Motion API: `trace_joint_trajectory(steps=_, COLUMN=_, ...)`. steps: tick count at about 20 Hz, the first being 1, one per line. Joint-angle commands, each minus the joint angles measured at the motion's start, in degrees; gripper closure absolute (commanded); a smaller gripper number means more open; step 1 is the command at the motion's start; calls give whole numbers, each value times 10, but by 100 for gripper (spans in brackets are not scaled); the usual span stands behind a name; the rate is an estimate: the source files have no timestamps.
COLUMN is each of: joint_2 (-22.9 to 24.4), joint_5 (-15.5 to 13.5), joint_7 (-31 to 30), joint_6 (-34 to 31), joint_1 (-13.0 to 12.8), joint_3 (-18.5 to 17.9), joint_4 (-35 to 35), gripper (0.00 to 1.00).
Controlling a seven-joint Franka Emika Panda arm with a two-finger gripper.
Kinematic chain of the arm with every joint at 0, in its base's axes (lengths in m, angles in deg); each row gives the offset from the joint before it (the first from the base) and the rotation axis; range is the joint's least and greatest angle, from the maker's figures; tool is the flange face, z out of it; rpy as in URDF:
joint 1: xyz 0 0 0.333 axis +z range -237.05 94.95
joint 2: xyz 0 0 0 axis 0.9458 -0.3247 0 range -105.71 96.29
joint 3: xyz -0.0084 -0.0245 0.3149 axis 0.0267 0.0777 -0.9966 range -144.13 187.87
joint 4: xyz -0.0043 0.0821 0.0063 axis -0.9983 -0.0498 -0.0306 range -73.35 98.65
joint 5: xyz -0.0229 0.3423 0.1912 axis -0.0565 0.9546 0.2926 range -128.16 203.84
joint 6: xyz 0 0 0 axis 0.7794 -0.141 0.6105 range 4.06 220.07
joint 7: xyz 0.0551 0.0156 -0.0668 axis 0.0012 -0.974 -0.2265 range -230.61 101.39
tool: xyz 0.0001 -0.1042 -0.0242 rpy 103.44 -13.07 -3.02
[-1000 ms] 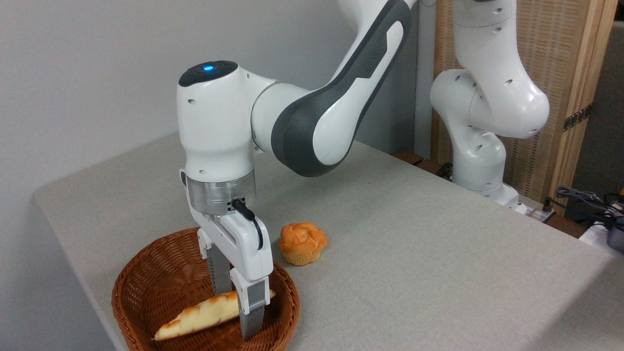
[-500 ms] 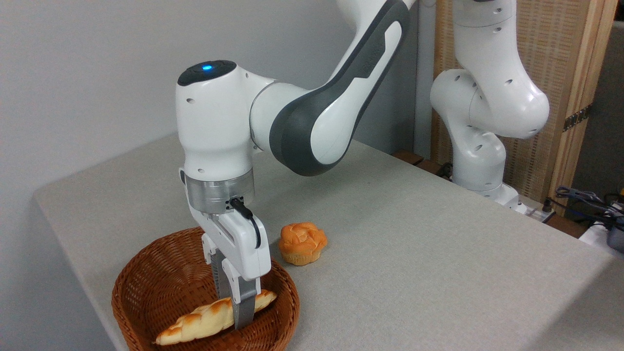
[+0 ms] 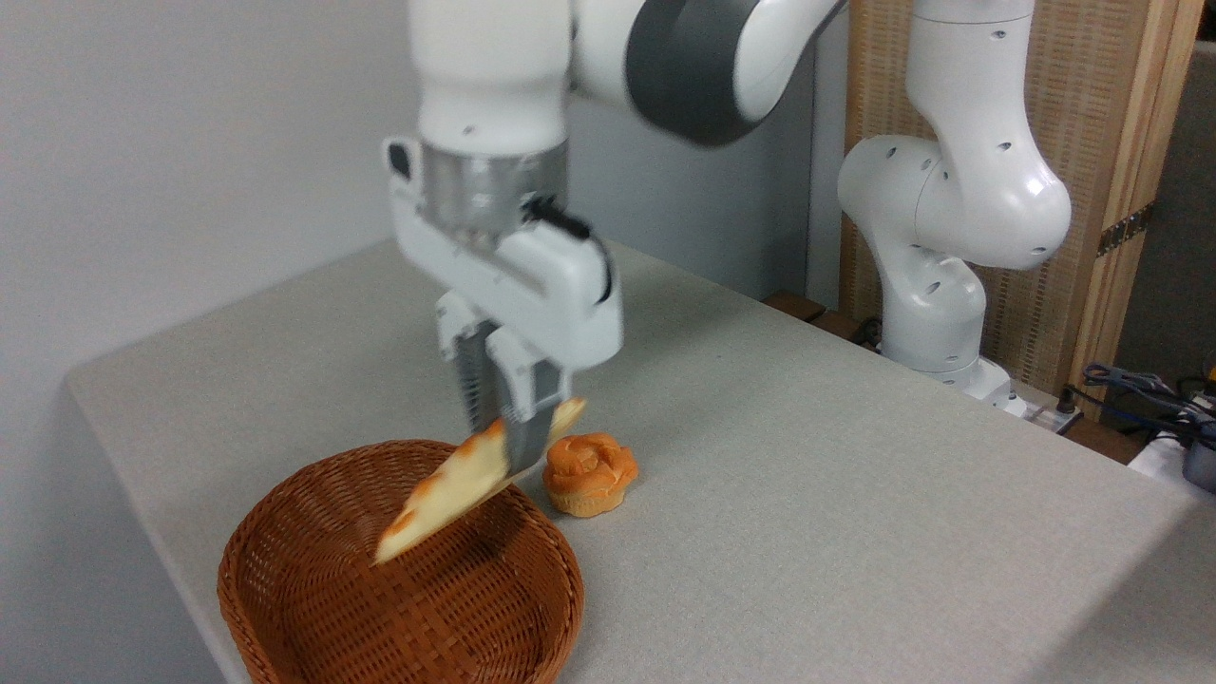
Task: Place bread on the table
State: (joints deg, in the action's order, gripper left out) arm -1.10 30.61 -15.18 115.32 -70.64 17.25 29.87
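One view only, from a fixed camera at the table's near left corner. The gripper (image 3: 513, 432) hangs in the air above the far rim of the wicker basket (image 3: 313, 608), its jaws pinched tight on the bread (image 3: 446, 494). The long loaf is clear of the basket floor and tilted steeply: its upper end pokes out to the right of the fingers (image 3: 532, 427), its lower, tapered end points down and left over the basket's hollow. Nothing lies in the basket under it.

Just right of the gripper, a small round orange bun (image 3: 589, 472) sits on the table (image 3: 855, 475), close beside the basket's far-right rim and in full view just below the loaf's upper tip. It is the nearest thing to the held bread. The rest of the grey tabletop to the right and behind lies bare. The robot's white base (image 3: 936, 313) stands at the far right edge, before a woven screen (image 3: 1073, 142) in a wooden frame; a tangle of cables (image 3: 1149, 394) shows at the right margin.

The wrist, gripper and loaf are smeared with motion blur, so the braid on the crust and the exact line where the fingers meet it are hard to make out. The arm's upper links are cut off by the top edge, and the basket's near rim by the bottom edge.
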Motion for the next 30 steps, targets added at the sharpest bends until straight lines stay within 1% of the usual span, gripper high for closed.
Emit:
trace_joint_trajectory(steps=1, joint_2=57, joint_5=-7, joint_7=73, joint_6=-93, joint_1=-4, joint_3=-51, joint_4=28, gripper=75)
trace_joint_trajectory(steps=3, joint_2=100, joint_5=-6, joint_7=124, joint_6=-108, joint_1=-5, joint_3=-81, joint_4=80, gripper=73)
trace_joint_trajectory(steps=4, joint_2=118, joint_5=-6, joint_7=140, joint_6=-108, joint_1=-5, joint_3=-91, joint_4=110, gripper=70)
trace_joint_trajectory(steps=5, joint_2=126, joint_5=-6, joint_7=145, joint_6=-108, joint_1=-5, joint_3=-94, joint_4=132, gripper=70)
trace_joint_trajectory(steps=6, joint_2=126, joint_5=-6, joint_7=146, joint_6=-105, joint_1=-6, joint_3=-94, joint_4=147, gripper=70)
trace_joint_trajectory(steps=8, joint_2=119, joint_5=-8, joint_7=145, joint_6=-81, joint_1=-10, joint_3=-93, joint_4=173, gripper=65)
trace_joint_trajectory(steps=9, joint_2=115, joint_5=-8, joint_7=145, joint_6=-60, joint_1=-13, joint_3=-92, joint_4=188, gripper=57)
trace_joint_trajectory(steps=10, joint_2=112, joint_5=-11, joint_7=145, joint_6=-40, joint_1=-18, joint_3=-92, joint_4=201, gripper=54)
trace_joint_trajectory(steps=11, joint_2=105, joint_5=-13, joint_7=144, joint_6=-23, joint_1=-18, joint_3=-92, joint_4=212, gripper=43)
trace_joint_trajectory(steps=12, joint_2=99, joint_5=-13, joint_7=144, joint_6=-16, joint_1=-19, joint_3=-92, joint_4=217, gripper=34)
trace_joint_trajectory(steps=13, joint_2=95, joint_5=-13, joint_7=144, joint_6=-14, joint_1=-19, joint_3=-92, joint_4=218, gripper=21)
trace_joint_trajectory(steps=14, joint_2=92, joint_5=-9, joint_7=146, joint_6=-15, joint_1=-19, joint_3=-93, joint_4=218, gripper=0)
trace_joint_trajectory(steps=17, joint_2=90, joint_5=-8, joint_7=169, joint_6=-23, joint_1=-18, joint_3=-94, joint_4=218, gripper=0)
trace_joint_trajectory(steps=19, joint_2=87, joint_5=-4, joint_7=199, joint_6=-25, joint_1=-15, joint_3=-100, joint_4=218, gripper=0)
trace_joint_trajectory(steps=20, joint_2=87, joint_5=8, joint_7=212, joint_6=-25, joint_1=-14, joint_3=-109, joint_4=217, gripper=0)
trace_joint_trajectory(steps=21, joint_2=88, joint_5=26, joint_7=219, joint_6=-25, joint_1=-14, joint_3=-117, joint_4=215, gripper=0)
trace_joint_trajectory(steps=23, joint_2=90, joint_5=56, joint_7=223, joint_6=-25, joint_1=-14, joint_3=-120, joint_4=213, gripper=0)
trace_joint_trajectory(steps=25, joint_2=91, joint_5=71, joint_7=221, joint_6=-25, joint_1=-13, joint_3=-122, joint_4=205, gripper=0)
trace_joint_trajectory(steps=27, joint_2=95, joint_5=72, joint_7=216, joint_6=-27, joint_1=-13, joint_3=-122, joint_4=176, gripper=0)
trace_joint_trajectory(steps=29, joint_2=96, joint_5=67, joint_7=194, joint_6=-58, joint_1=-13, joint_3=-115, joint_4=116, gripper=0)
trace_joint_trajectory(steps=30, joint_2=93, joint_5=62, joint_7=170, joint_6=-76, joint_1=-13, joint_3=-111, joint_4=80, gripper=0)
